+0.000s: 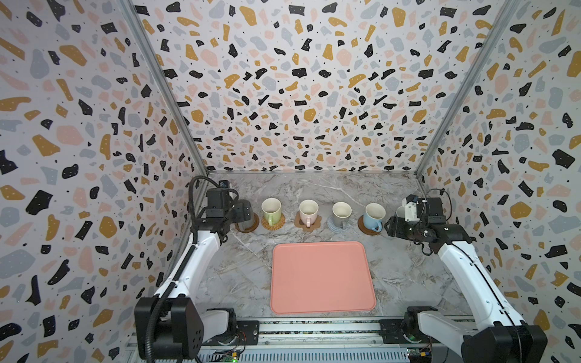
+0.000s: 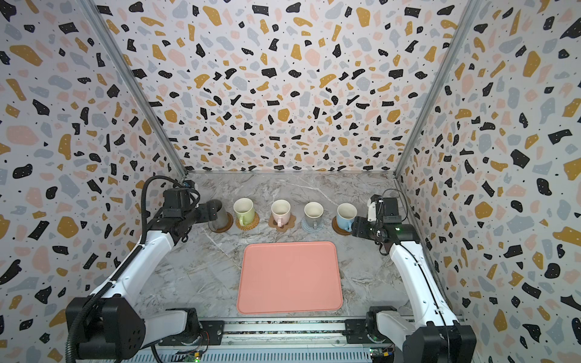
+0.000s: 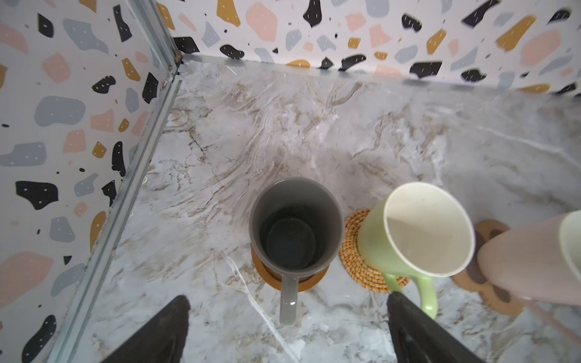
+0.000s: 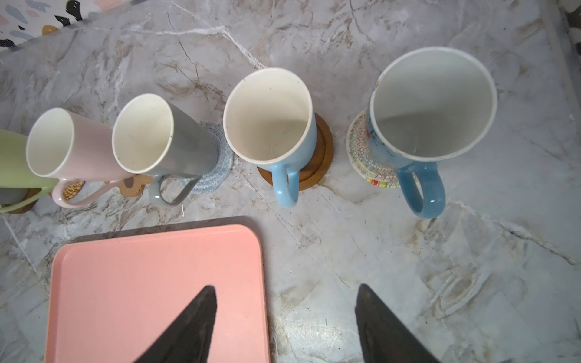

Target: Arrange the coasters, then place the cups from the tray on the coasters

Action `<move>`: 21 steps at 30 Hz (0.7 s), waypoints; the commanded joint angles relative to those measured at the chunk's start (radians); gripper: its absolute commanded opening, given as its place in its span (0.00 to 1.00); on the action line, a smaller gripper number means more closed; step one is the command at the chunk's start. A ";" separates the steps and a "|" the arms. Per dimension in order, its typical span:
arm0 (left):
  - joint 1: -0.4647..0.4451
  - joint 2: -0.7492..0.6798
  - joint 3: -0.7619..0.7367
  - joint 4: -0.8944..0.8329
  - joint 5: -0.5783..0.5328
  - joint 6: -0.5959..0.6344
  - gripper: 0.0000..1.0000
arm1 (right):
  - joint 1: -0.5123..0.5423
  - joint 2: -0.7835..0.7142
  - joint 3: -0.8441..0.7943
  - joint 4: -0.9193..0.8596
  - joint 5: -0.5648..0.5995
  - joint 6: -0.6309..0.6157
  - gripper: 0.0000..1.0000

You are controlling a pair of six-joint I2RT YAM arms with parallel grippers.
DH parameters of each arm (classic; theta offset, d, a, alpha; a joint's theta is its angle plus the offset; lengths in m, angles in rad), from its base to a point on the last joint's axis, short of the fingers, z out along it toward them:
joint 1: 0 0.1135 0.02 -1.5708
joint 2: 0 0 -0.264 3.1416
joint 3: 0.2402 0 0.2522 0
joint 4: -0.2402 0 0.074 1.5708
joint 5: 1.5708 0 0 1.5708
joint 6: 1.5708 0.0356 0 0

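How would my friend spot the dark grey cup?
Find the big pink tray; a row of cups stands behind it. The dark grey cup is at the row's left end, on a brown coaster. It alone is dark inside; the others are pale.

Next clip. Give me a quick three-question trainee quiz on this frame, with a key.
1. True or false: a cup stands on the tray.
2. The light green mug stands on which coaster? A) glossy brown disc B) tan rattan round C) grey-blue crochet round
3. Which mug's handle points toward the open left gripper?
Key: 1 false; 2 B; 3 the dark grey mug.
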 commanded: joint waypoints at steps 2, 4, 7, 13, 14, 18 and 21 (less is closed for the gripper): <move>0.007 -0.099 -0.024 0.065 -0.027 -0.040 1.00 | -0.006 -0.020 0.061 -0.003 0.041 -0.026 0.72; 0.007 -0.143 -0.032 0.078 -0.055 -0.048 0.99 | -0.006 -0.031 0.070 0.019 0.056 -0.035 0.72; 0.007 -0.207 -0.046 0.096 -0.090 -0.051 0.99 | -0.007 -0.057 0.076 0.067 0.084 -0.052 0.72; 0.007 -0.302 -0.062 0.098 -0.148 -0.046 0.99 | -0.008 -0.148 0.035 0.216 0.120 -0.090 0.78; 0.007 -0.317 -0.068 0.102 -0.158 -0.042 1.00 | -0.008 -0.169 0.017 0.246 0.125 -0.096 0.79; 0.007 -0.385 -0.121 0.136 -0.192 -0.030 0.99 | -0.007 -0.255 -0.059 0.345 0.155 -0.109 0.87; 0.007 -0.459 -0.209 0.211 -0.222 -0.036 0.99 | -0.008 -0.322 -0.121 0.404 0.177 -0.118 0.99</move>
